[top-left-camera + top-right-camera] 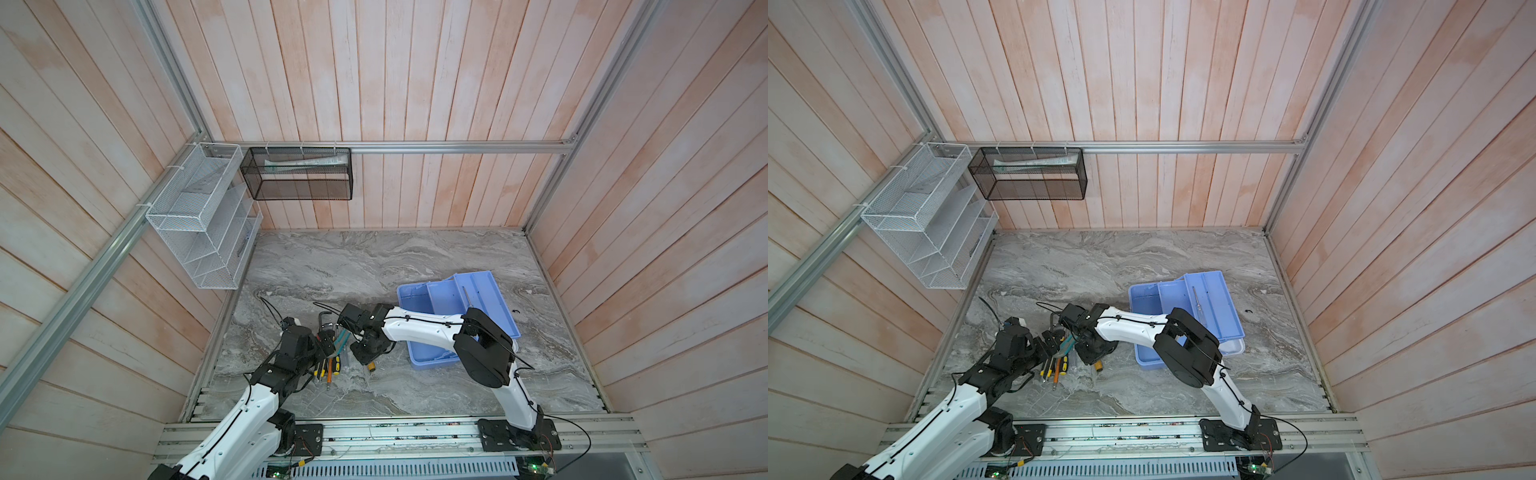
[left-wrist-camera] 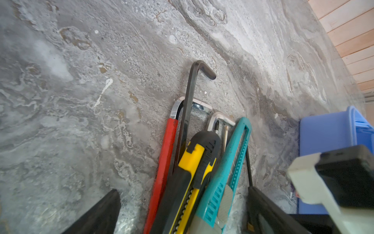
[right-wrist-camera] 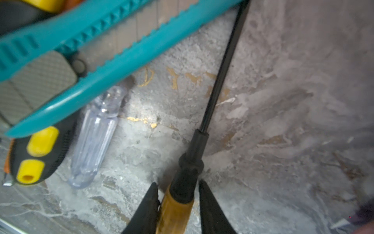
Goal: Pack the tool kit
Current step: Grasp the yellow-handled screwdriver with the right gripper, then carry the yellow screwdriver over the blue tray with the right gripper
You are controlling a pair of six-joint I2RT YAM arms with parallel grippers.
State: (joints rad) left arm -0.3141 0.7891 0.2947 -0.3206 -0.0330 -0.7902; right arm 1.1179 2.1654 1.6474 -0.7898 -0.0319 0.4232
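Grabbing the next tool off the pile looks like the current step. The right gripper (image 3: 177,183) has its fingers (image 3: 147,206) drawn in narrow on either side of the amber handle of the black-shafted screwdriver (image 3: 195,154), which lies flat on the marble table (image 3: 283,121). They look to be touching it or nearly so, but I can't tell if they've actually bitten. The left gripper (image 2: 183,189) is spread wide and holding nothing, with the red hex key (image 2: 166,158), yellow-black knife (image 2: 194,168) and teal knife (image 2: 228,162) lying between its fingers and running out past the tips. Next I'd say firm up the pinch and lift straight up, since the shaft runs out from the fingertips right alongside that teal knife. The blue toolbox base (image 1: 405,291) sits well off to the side of both grippers. Its tray (image 1: 446,297) rests askew across it with one slim tool (image 1: 468,297) inside, and the arm hides part of the base. The clear lid is partly in view, sticking out from under the tray.
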